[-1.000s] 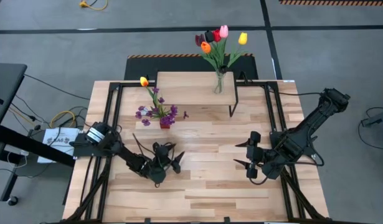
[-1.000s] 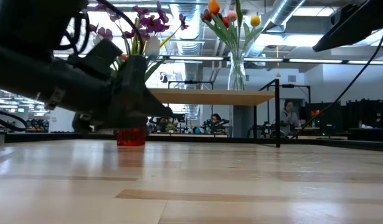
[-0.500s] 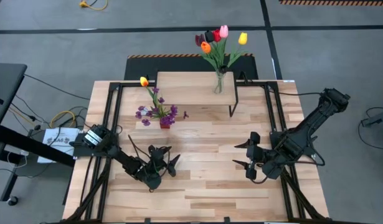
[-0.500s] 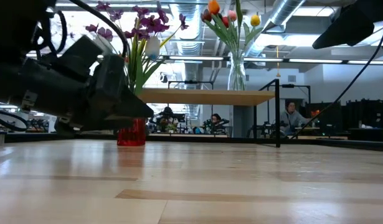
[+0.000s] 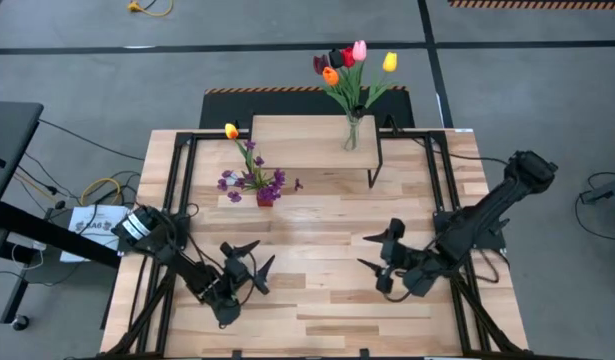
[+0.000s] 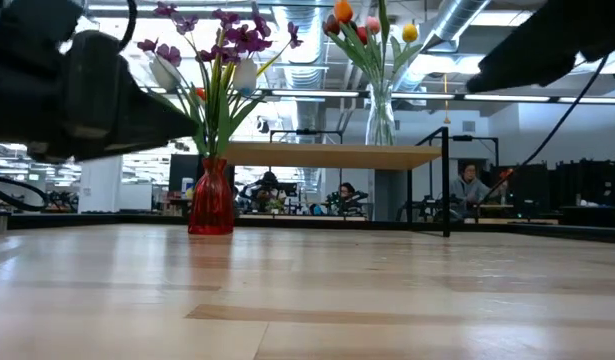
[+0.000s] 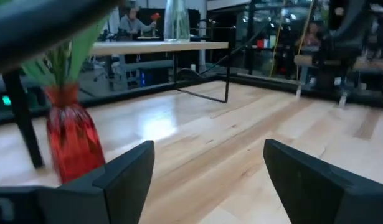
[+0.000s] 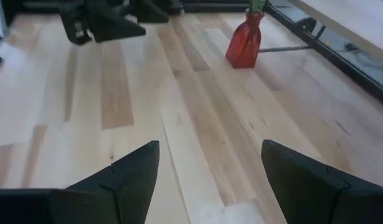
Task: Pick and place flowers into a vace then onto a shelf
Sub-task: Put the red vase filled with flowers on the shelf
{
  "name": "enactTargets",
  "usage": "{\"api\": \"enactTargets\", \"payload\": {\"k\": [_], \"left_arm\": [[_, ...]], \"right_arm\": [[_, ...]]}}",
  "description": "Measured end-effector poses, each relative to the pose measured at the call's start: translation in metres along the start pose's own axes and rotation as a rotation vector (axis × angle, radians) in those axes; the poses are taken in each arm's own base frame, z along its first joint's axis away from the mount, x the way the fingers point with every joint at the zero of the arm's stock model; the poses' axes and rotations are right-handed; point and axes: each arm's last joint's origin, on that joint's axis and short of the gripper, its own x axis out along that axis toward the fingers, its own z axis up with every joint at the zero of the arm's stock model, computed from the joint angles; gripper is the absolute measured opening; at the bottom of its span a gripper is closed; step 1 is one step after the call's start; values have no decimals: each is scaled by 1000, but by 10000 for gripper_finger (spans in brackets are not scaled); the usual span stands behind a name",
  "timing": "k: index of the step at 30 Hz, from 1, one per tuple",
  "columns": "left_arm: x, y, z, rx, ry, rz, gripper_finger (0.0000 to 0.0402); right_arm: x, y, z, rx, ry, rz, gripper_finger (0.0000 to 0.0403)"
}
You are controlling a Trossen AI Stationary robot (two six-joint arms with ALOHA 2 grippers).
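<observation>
A red vase [image 5: 264, 199] stands on its base on the tabletop, holding purple sprigs and a yellow-orange tulip [image 5: 231, 131]; it also shows in the low view [image 6: 212, 196] and both wrist views [image 7: 70, 138] [image 8: 245, 42]. A clear glass vase [image 5: 351, 134] with red, pink, yellow, orange and dark tulips [image 5: 345, 62] stands on the shelf [image 5: 303, 140]. My left gripper [image 5: 263, 253] is open, nearer than the red vase and to its left. My right gripper [image 5: 363, 252] is open over the table's right half, pointing left.
The shelf's thin black legs [image 5: 373, 166] stand on the far part of the table. Bare wood planks [image 5: 317, 270] lie between the two grippers. Black frame rails [image 5: 183, 170] run along the table's sides. In the low view, people sit far behind the table [image 6: 469, 187].
My left gripper has drawn back from the red vase toward the table's near-left, so the low view now shows the whole vase. My right gripper has shifted a little toward the left. Both vases have stayed in place.
</observation>
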Motion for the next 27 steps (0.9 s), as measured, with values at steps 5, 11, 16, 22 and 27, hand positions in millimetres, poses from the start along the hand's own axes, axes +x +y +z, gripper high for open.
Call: {"api": "enactTargets", "payload": {"k": [5, 11, 16, 22, 27], "left_arm": [[-9, 1, 20, 75, 1, -32, 293], [-19, 8, 39, 136, 4, -73, 293], [-26, 13, 52, 121, 12, -109, 293], [-36, 19, 49, 67, 9, -138, 293], [-37, 24, 46, -32, 20, -147, 293]], "right_arm": [[37, 7, -3, 31, -40, -98, 271], [90, 0, -4, 172, -68, -129, 153], [133, -10, -8, 227, -127, -176, 17], [185, -16, -14, 290, -207, -166, 4], [221, -26, -18, 329, -231, -189, 1]]}}
